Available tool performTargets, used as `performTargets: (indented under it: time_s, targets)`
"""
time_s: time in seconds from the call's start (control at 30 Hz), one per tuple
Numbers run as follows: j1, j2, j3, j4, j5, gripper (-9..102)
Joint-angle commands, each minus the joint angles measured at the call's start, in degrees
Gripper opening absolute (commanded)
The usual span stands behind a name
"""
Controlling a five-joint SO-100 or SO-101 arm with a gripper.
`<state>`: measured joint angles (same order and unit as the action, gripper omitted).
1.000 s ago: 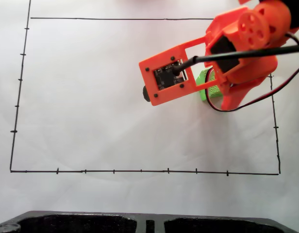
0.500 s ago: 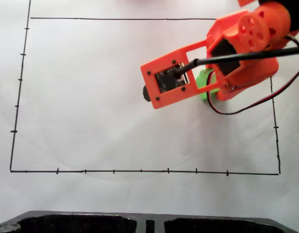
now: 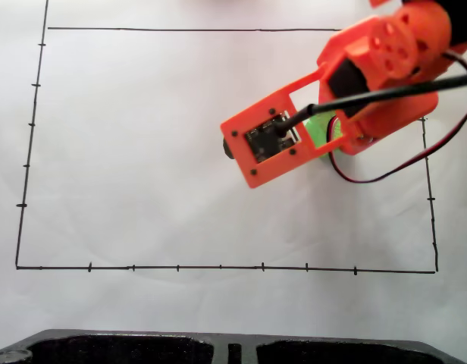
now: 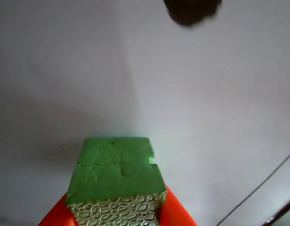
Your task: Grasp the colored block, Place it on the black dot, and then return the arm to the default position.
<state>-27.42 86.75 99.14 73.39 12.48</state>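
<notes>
In the wrist view the colored block (image 4: 116, 167), a green cube with a pebbled side, sits between two orange fingers (image 4: 175, 212) of my gripper (image 4: 116, 209), which is shut on it. The black dot (image 4: 192, 10) lies ahead on the white paper at the top edge of that view, well apart from the cube. In the fixed view the orange arm (image 3: 385, 68) reaches in from the upper right. A sliver of the green block (image 3: 318, 130) shows through its frame. The black dot (image 3: 227, 149) peeks out at the left edge of the circuit-board plate (image 3: 270, 139).
A thin black rectangle with tick marks (image 3: 218, 267) is drawn on the white paper. A black moulded tray edge (image 3: 233, 347) runs along the bottom of the fixed view. Red and black cables (image 3: 400, 163) loop off the arm at the right.
The wrist has tilted and the circuit-board plate has slid slightly down and right, covering more of the black dot. The green block stays between the fingers.
</notes>
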Motion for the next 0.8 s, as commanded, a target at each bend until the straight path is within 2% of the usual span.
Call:
performTargets:
  time_s: [0.0, 0.33, 0.77]
  targets:
    - [5.19, 5.89, -0.44, 0.7, -3.87, 12]
    - [18.19, 8.79, 1.41, 3.16, -12.48, 12]
    - [22.15, 5.36, 8.0, -2.29, -14.41, 12]
